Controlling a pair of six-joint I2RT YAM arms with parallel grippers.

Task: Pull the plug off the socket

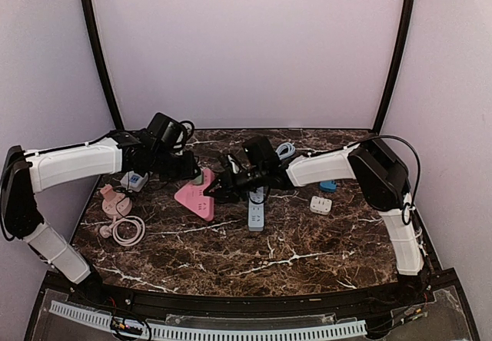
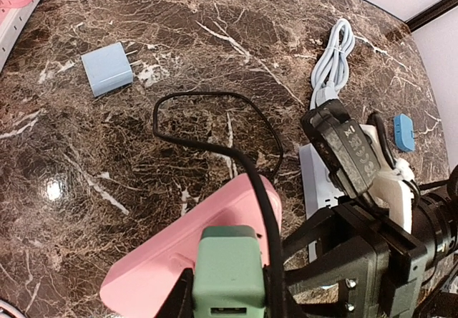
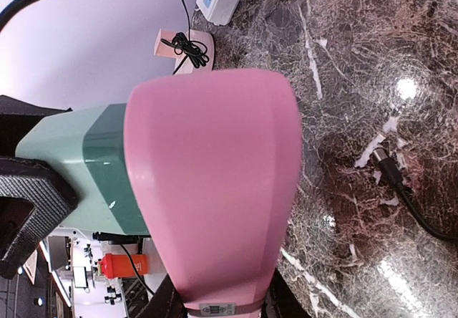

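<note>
Nearest the arm bases, on the left of the dark marbled tabletop [image 1: 231,268], lies a coiled pink cable [image 1: 127,230], with a small pink adapter [image 1: 110,198] just behind it.

Towards the middle sits the pink socket [image 1: 197,196], a wedge-shaped strip held up off the tabletop. The right fingers [image 1: 214,190] come in from the right and are closed on its end; in the right wrist view the pink body fills the space between them. The green plug [image 2: 229,268] stands on the far-left part of the pink socket, its body butting against the pink face with no gap showing. The left fingers [image 3: 28,189] are closed on the green plug, one on each side, and a black textured pad presses its flank. A thin black cord [image 2: 207,121] loops over the tabletop and runs across the pink socket beside the green plug.

Just right of the right fingers lies a blue-grey power strip [image 1: 256,215], and further right a white adapter [image 1: 321,204] with a small blue block [image 1: 328,186] behind it. On the left, behind the pink adapter, a white and blue charger [image 1: 134,180] sits beside the left arm. A bundled white cable [image 2: 333,60] lies towards the far edge, and a pale blue cube [image 2: 107,69] rests apart from it on bare marble.
</note>
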